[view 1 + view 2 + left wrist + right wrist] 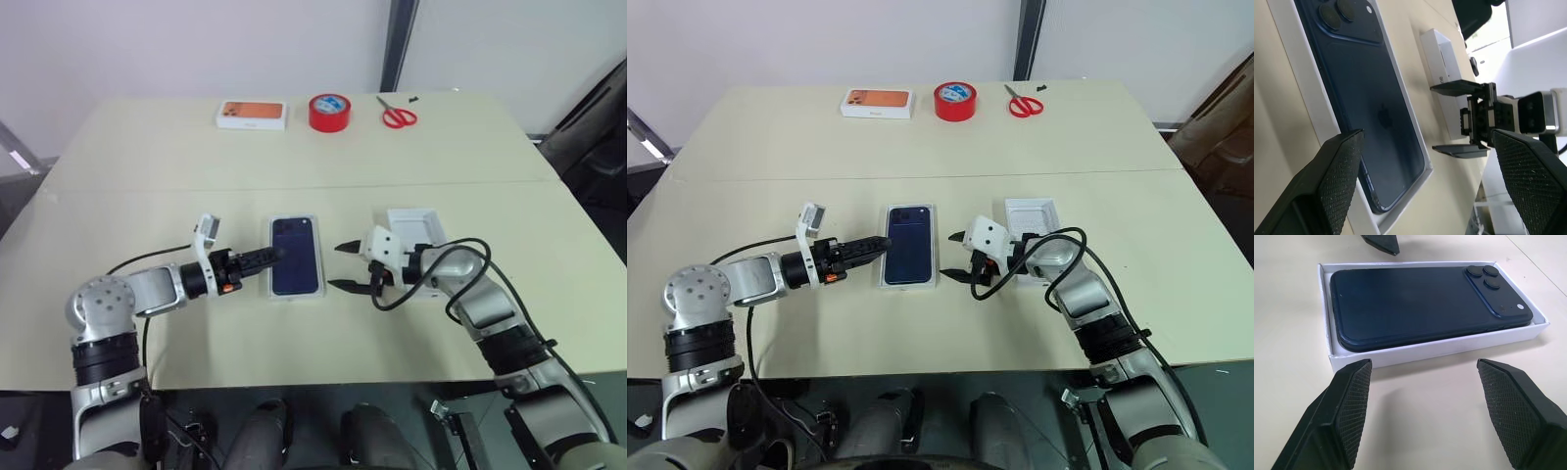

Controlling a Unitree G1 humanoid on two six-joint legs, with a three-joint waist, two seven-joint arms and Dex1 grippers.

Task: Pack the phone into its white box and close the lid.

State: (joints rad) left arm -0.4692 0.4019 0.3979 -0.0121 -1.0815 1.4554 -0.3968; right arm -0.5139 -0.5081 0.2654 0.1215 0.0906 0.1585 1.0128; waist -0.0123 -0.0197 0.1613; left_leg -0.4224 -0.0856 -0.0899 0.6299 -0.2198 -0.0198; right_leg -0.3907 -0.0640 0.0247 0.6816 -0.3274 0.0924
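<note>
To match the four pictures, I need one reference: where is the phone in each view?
Left eye view: the phone lies in the white box, centre of the table.
Right eye view: phone, slightly left of centre.
Left wrist view: phone, upper left, beyond the left claw.
Right wrist view: phone, upper half.
Shared landmark: its camera bump.

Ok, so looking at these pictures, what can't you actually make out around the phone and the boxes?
- Floor of the white box: hidden under the phone in every view.
- The lid: the right hand and its arm cover the near end in the head views; its outer face isn't visible.
- Print on the orange-pictured box: too small in the head views.
- The phone's near end: cut off behind a finger of the left hand in the left wrist view.
</note>
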